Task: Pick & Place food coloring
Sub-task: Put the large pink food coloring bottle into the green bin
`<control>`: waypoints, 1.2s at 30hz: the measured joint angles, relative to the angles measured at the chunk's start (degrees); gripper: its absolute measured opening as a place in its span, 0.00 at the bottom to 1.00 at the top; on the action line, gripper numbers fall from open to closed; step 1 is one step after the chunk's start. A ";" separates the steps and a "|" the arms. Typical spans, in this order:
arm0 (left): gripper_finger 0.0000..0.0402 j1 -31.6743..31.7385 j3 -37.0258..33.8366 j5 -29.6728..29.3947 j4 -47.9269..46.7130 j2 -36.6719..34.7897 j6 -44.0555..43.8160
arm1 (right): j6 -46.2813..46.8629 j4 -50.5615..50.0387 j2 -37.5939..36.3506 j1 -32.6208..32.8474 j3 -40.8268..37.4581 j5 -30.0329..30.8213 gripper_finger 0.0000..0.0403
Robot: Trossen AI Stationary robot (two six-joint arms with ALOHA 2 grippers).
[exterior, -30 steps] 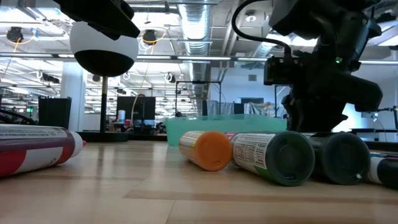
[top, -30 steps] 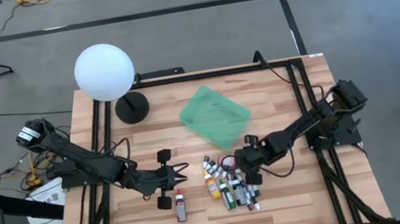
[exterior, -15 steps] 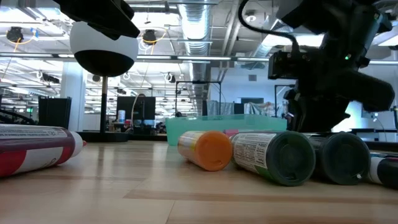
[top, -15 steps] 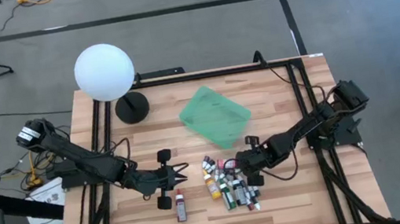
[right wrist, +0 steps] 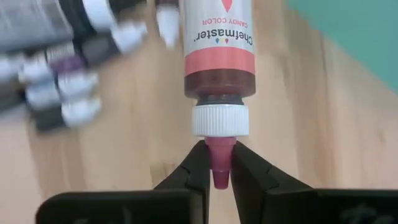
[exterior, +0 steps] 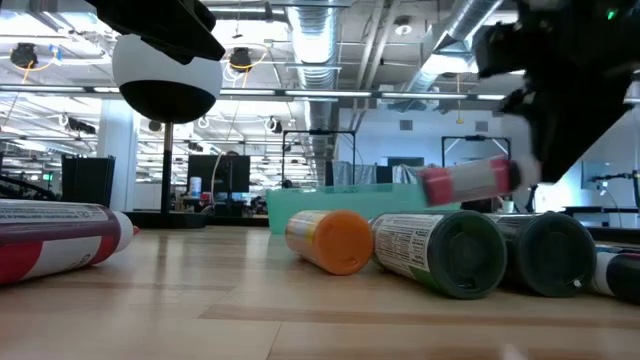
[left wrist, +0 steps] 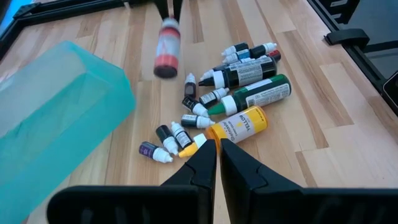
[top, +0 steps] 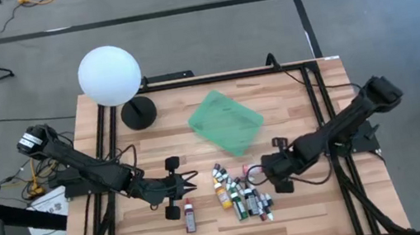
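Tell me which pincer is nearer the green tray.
Right. The right pincer holds a pink bottle just off the green tray's near corner; the left pincer, shut, sits farther out, beside the pile.

A pink food coloring bottle (right wrist: 218, 46) with a white cap hangs level in the air, gripped by its pink tip, just beside the green tray (top: 226, 121), while the other small bottles (top: 241, 195) lie clustered on the wood near that tray.

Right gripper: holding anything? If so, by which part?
Yes. The right gripper holds a pink food coloring bottle by its pink nozzle tip, lifted clear of the table. The left gripper is shut and empty.
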 joint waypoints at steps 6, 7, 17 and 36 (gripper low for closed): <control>0.04 0.02 0.00 0.01 0.10 0.00 0.04 | 1.37 -18.54 1.32 -0.24 10.25 -6.93 0.08; 0.04 0.00 0.00 0.00 0.19 0.00 0.05 | 1.39 -21.23 1.94 -0.42 11.96 -8.00 0.08; 0.04 0.00 0.00 0.18 -0.07 0.00 0.18 | 1.45 -37.51 12.84 -3.72 20.16 -22.89 0.08; 0.04 0.00 -0.04 0.46 -0.07 0.00 1.40 | -0.80 -41.39 19.68 -5.93 21.40 -36.22 0.11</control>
